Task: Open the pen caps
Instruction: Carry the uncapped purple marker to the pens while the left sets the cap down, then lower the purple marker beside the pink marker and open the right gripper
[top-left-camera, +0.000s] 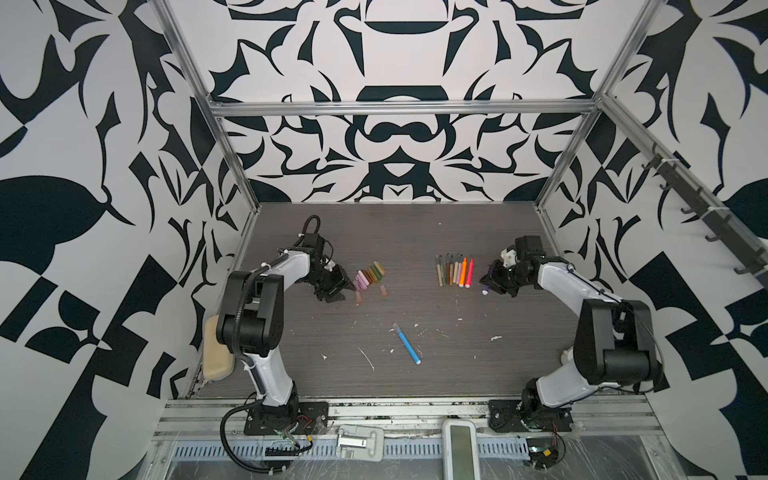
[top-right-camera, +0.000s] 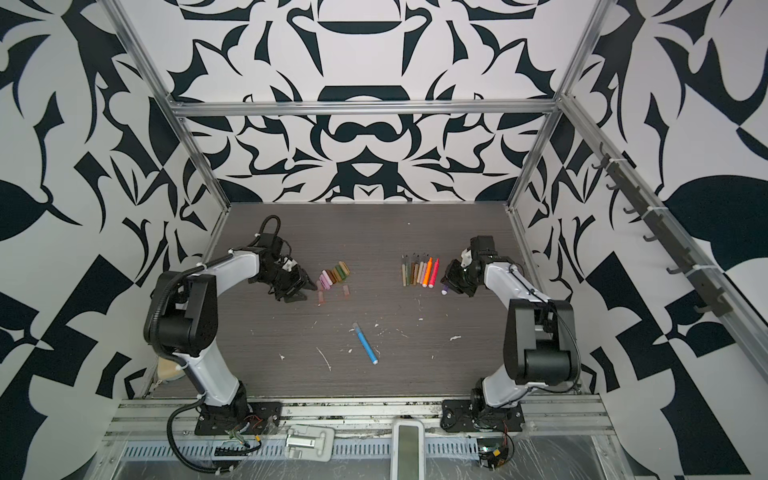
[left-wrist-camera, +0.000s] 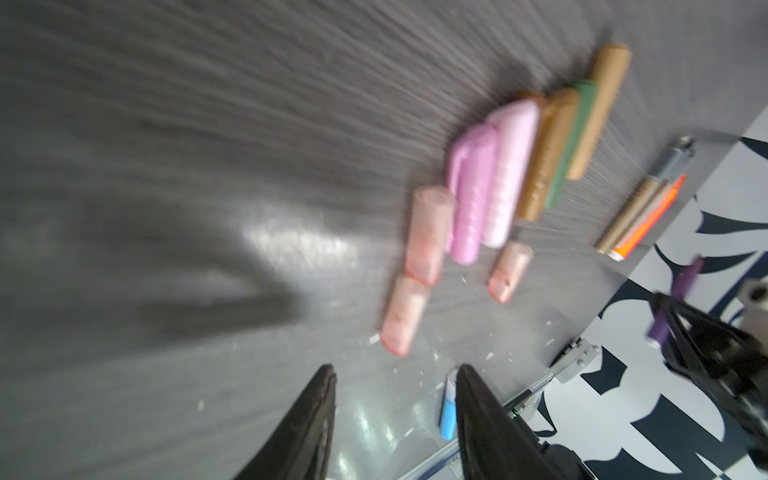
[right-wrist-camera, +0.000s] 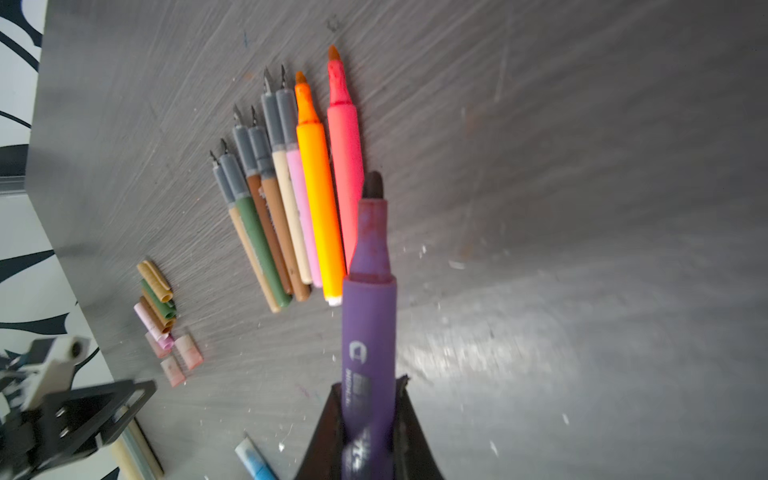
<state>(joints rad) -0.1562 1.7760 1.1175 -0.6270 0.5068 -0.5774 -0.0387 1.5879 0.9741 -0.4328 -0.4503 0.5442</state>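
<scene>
Right wrist view: beside the red end of the row of uncapped pens (right-wrist-camera: 286, 216), the right gripper (right-wrist-camera: 368, 382) clamps a bare-tipped purple pen (right-wrist-camera: 370, 316), held roughly lengthwise with the row. Well apart across the row, the left gripper (left-wrist-camera: 395, 368) stands half-spread and empty beside the pen caps (left-wrist-camera: 498, 174). Frontward of the row lies a blue pen (top-left-camera: 406, 343), seemingly capped.

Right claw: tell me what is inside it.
The right claw is shut on a purple pen, uncapped, its dark tip pointing away from the claw. The fingers cover the barrel's gripped sides. Its rear end lies outside the right wrist view.
</scene>
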